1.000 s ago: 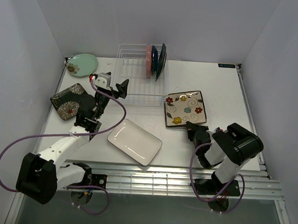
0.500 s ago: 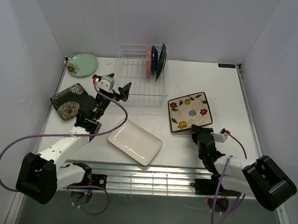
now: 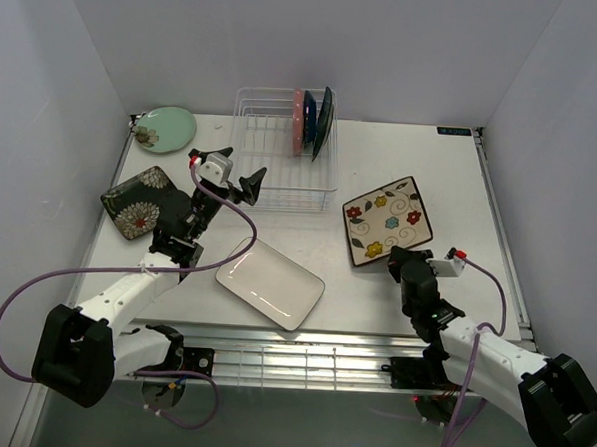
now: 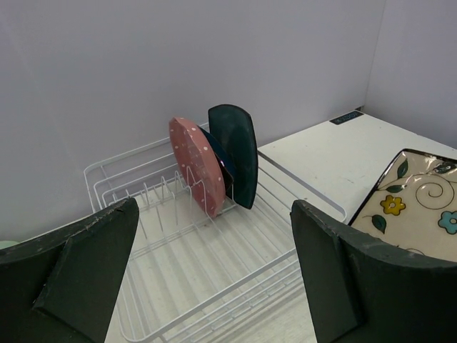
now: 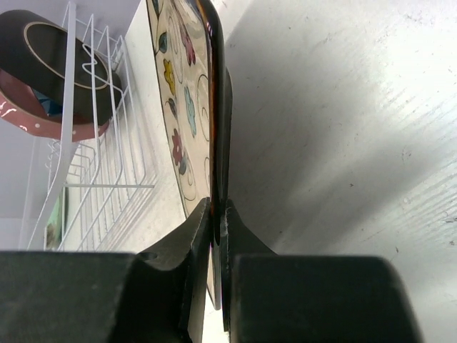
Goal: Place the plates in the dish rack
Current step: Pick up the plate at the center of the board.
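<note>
Dish rack [image 3: 266, 172] sitting at the table's [image 3: 451, 181] far edge, plates [image 3: 312, 122] standing in its right end, square plate [image 3: 387, 220] to its near right.

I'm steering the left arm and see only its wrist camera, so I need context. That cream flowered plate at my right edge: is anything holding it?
Observer: Yes, the right arm has its jaws shut on the near edge of the cream flowered plate.
Operator: What is loose near my arm?
Observer: A white rectangular plate lies flat on the table, just right of the left arm.
Operator: Anything left of the rack?
Observer: A dark flowered plate and a round green plate, both flat.
</note>
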### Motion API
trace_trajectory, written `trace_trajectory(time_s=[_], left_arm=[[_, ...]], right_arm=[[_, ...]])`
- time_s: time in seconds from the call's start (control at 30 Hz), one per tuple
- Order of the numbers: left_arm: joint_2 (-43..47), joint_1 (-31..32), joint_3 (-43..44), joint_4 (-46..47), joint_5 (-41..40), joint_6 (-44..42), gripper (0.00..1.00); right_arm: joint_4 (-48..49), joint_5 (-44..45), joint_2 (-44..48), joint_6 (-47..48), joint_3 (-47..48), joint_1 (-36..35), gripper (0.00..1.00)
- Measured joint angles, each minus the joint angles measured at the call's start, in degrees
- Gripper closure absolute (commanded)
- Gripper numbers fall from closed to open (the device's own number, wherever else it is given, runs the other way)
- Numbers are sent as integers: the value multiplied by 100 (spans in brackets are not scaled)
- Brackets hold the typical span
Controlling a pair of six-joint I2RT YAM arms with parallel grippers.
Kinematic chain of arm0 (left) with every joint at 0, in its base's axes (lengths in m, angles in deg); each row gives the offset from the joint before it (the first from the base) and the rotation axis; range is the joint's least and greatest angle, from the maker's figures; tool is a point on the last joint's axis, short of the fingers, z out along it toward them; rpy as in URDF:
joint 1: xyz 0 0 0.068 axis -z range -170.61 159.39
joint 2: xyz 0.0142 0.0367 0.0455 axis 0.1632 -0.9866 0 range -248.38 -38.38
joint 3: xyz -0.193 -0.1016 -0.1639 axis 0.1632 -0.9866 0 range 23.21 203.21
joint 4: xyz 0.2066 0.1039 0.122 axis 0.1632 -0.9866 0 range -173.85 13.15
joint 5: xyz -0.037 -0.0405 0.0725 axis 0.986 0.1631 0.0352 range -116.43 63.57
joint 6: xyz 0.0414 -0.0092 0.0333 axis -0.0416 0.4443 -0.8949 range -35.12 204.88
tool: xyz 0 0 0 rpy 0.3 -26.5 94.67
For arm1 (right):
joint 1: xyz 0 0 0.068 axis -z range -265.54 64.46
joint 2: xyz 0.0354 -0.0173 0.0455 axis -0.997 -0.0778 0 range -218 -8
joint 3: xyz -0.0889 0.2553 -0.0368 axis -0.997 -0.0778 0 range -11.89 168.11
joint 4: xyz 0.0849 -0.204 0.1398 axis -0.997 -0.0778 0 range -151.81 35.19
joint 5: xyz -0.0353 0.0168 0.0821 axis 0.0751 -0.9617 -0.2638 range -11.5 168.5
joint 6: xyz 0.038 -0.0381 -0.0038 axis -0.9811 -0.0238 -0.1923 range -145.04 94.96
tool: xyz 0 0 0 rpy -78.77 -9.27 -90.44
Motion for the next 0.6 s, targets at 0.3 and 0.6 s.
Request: trace_trajectory(time_s=[0.3,0.6], left_arm=[[0,0,0,0,28,-24,2],[0,0,0,-2,48,-26,2]], right_arm=[[-590,61,223,501,367,-37,92],[-1204,151,730,1003,566,-70,92]])
